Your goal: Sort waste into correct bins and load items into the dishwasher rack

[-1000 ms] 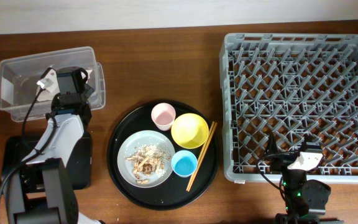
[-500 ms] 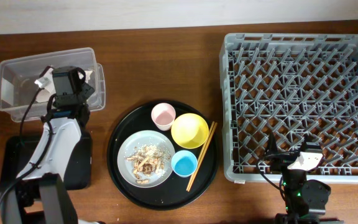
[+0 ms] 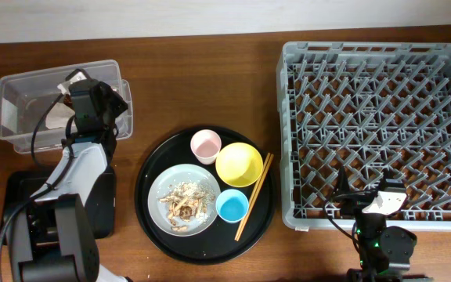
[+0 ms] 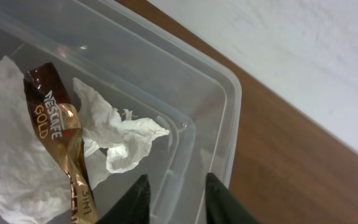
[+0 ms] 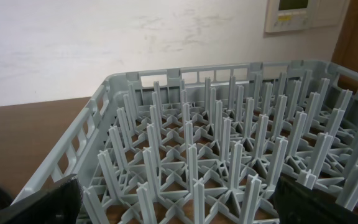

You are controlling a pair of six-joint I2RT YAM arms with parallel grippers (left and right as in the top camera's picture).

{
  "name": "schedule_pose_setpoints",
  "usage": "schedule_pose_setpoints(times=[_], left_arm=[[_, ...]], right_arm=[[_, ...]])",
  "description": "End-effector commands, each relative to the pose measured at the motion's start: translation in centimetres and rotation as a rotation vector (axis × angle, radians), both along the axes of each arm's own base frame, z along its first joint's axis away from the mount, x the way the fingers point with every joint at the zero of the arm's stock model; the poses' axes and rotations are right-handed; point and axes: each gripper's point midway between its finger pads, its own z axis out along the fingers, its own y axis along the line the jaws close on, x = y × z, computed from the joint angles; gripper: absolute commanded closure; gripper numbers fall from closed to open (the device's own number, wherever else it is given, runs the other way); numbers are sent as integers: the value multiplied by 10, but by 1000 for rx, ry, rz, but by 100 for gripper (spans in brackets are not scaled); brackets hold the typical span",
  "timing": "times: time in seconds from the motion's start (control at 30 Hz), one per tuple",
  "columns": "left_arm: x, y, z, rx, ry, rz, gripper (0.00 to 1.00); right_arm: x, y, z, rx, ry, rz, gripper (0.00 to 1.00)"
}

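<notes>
My left gripper (image 3: pixel 92 88) hangs over the right end of the clear tub (image 3: pixel 10 106). Its fingers (image 4: pixel 140 194) stand a little apart with nothing between them. Below it in the tub lie crumpled white napkins (image 4: pixel 120 134) and a brown wrapper (image 4: pixel 58 134). Food scraps (image 3: pixel 182 202) cover the grey plate (image 3: pixel 202 182). A pink cup (image 3: pixel 206 146), yellow bowl (image 3: pixel 238 164), blue cup (image 3: pixel 232 205) and chopsticks (image 3: pixel 254 196) lie beside it. My right gripper (image 5: pixel 179 208) is open wide at the front wall of the dishwasher rack (image 3: pixel 284 133), over its pegs (image 5: pixel 191 155).
The dishes sit on a large round black tray (image 3: pixel 149 211) in the middle of the table. A shallow black rectangular tray (image 3: pixel 16 188) lies under the left arm at the front left. The tub's rim (image 4: pixel 229 112) is close by the left fingers.
The left gripper has swung a little right and farther back over the tub. The white napkins already lay in the tub earlier. The right arm has not moved.
</notes>
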Motion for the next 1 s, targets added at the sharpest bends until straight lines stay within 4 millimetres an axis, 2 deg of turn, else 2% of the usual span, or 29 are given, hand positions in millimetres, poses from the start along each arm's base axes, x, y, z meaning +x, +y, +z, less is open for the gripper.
schedule_pose_setpoints(times=[0.0, 0.03, 0.1, 0.23, 0.3, 0.43, 0.57, 0.77, 0.97], left_arm=[[-2, -4, -5, 91, 45, -85, 73], [-6, -4, -11, 108, 77, -101, 74], [-12, -4, -19, 138, 128, -129, 81], [-18, -6, -27, 129, 166, -135, 95], [-20, -8, -30, 120, 178, -145, 99], [-21, -17, -32, 86, 180, -189, 99], [-25, -18, -32, 83, 195, -191, 99], [-25, -17, 1, 99, 123, -183, 99], [-28, -8, 1, 94, 134, -165, 99]], right_arm=[[0, -2, -3, 7, 3, -12, 1], [0, -2, -3, 7, 3, -12, 1], [0, -2, -3, 7, 3, -12, 1], [0, -2, -3, 7, 3, -12, 1], [0, -2, -3, 7, 3, -12, 1], [0, -2, -3, 7, 3, -12, 1], [0, -2, -3, 7, 3, -12, 1], [0, -2, -3, 7, 3, -12, 1], [0, -2, -3, 7, 3, -12, 1]])
